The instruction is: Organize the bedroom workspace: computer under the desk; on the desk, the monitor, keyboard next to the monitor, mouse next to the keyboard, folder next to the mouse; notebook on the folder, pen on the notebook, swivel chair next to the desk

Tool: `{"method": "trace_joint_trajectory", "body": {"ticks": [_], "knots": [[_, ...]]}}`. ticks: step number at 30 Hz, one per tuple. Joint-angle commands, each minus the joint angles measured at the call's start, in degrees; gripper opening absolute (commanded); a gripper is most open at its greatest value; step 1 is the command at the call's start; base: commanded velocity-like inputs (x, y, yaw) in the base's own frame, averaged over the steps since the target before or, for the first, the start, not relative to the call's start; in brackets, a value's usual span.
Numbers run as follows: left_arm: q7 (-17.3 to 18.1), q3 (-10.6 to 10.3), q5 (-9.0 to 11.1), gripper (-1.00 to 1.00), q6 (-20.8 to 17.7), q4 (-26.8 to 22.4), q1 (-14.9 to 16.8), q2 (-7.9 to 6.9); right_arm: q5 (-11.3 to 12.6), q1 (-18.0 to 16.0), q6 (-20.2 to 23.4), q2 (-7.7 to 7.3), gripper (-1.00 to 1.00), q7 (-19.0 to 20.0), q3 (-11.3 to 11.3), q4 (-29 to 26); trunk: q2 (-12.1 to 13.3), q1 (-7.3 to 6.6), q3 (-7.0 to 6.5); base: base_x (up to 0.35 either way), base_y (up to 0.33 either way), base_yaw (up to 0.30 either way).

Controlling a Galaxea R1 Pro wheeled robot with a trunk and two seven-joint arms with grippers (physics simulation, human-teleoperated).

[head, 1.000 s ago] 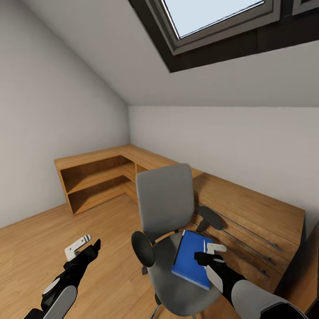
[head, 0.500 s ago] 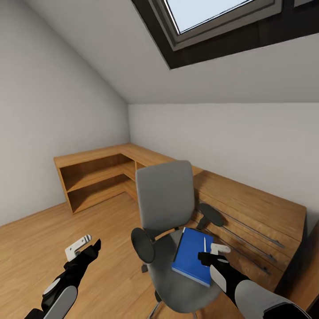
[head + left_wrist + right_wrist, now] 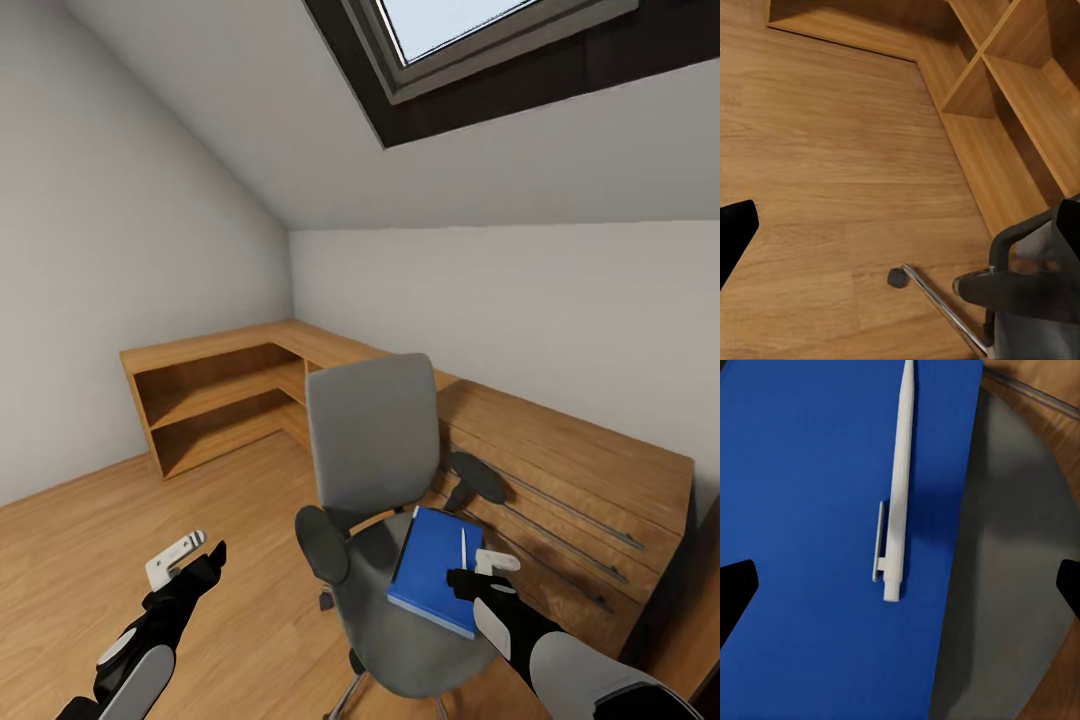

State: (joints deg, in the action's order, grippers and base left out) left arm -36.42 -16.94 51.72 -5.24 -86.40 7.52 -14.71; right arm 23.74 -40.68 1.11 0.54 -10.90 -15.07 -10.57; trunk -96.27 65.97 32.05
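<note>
Blue folder (image 3: 432, 568) lying on the swivel chair (image 3: 385, 540) seat, white pen (image 3: 898, 484) resting near the folder's right edge, right pincer (image 3: 478, 574) spread open just above the pen, left pincer (image 3: 190, 556) open over the wood floor (image 3: 832, 165)

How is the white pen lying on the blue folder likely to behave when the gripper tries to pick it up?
The pen looks slim and rounded, so it may roll, though its clip might check that. Lying flat on the smooth folder, it could slide sideways.
</note>
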Motion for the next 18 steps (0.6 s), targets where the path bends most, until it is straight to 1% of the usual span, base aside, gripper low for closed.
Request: {"method": "trace_joint_trajectory", "body": {"ticks": [1,3,7,10,15,18], "knots": [[-0.4,-0.1,0.1,1.0,-0.2,-0.1,0.1,-0.04,0.4,0.0,0.1,-0.01,1.0,-0.3,-0.5,-0.1,-0.4,0.22,0.25,0.0,0.0,0.0],[-0.5,-0.1,0.1,1.0,-0.2,-0.1,0.1,0.0,0.4,0.0,0.1,-0.01,1.0,-0.3,-0.5,-0.1,-1.3,0.66,0.61,0.0,0.0,0.0],[-0.5,-0.3,0.1,1.0,-0.2,-0.1,0.1,0.03,0.4,0.0,0.1,-0.01,1.0,-0.3,-0.5,-0.1,-1.3,0.66,0.61,0.0,0.0,0.0],[-0.5,-1.0,0.1,1.0,-0.2,-0.1,0.1,-0.01,0.4,0.0,0.1,-0.01,1.0,-0.3,-0.5,-0.1,-1.3,0.66,0.61,0.0,0.0,0.0],[-0.5,-1.5,0.0,1.0,-0.2,0.0,0.1,-0.11,0.4,0.0,0.1,-0.01,1.0,-0.3,-0.5,-0.1,-1.3,0.66,0.61,0.004,0.0,0.0],[-0.5,-1.6,0.0,1.0,-0.2,0.1,0.1,-0.13,0.4,0.0,0.1,0.05,1.0,-0.3,-0.5,-0.1,-1.3,0.66,0.61,0.11,0.0,0.0]]}}
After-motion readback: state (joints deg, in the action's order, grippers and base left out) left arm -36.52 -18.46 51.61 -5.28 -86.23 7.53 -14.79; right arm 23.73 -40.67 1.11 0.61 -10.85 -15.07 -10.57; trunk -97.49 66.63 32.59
